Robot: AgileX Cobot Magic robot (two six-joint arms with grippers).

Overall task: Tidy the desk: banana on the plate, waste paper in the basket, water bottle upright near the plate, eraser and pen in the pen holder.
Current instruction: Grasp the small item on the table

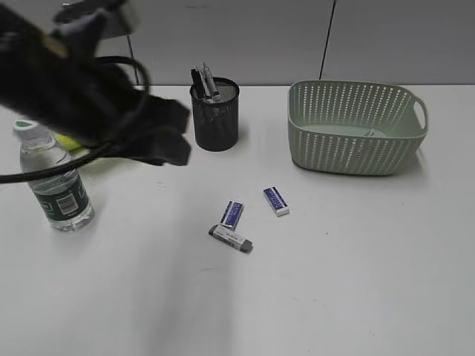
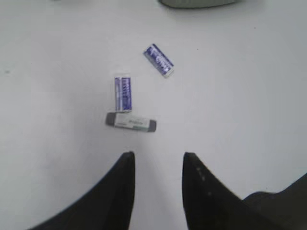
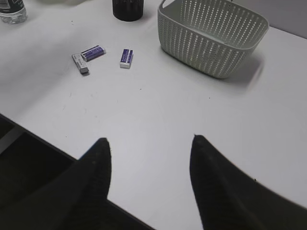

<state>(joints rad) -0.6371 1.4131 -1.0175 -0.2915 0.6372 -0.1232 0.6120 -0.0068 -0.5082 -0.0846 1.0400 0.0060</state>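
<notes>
Three erasers lie mid-desk: two white ones in blue sleeves and a grey-and-white one. My left gripper hangs open and empty above the desk, short of the grey eraser. In the exterior view the left gripper is beside the black mesh pen holder, which holds a pen. The water bottle stands upright at the left. The left arm covers most of the banana and plate; only a yellow-green sliver shows. My right gripper is open and empty. The waste paper is out of view.
The pale-green perforated basket stands at the back right, also seen in the right wrist view as the basket. The desk's front edge runs just under the right gripper. A black cable loops from the left arm past the bottle.
</notes>
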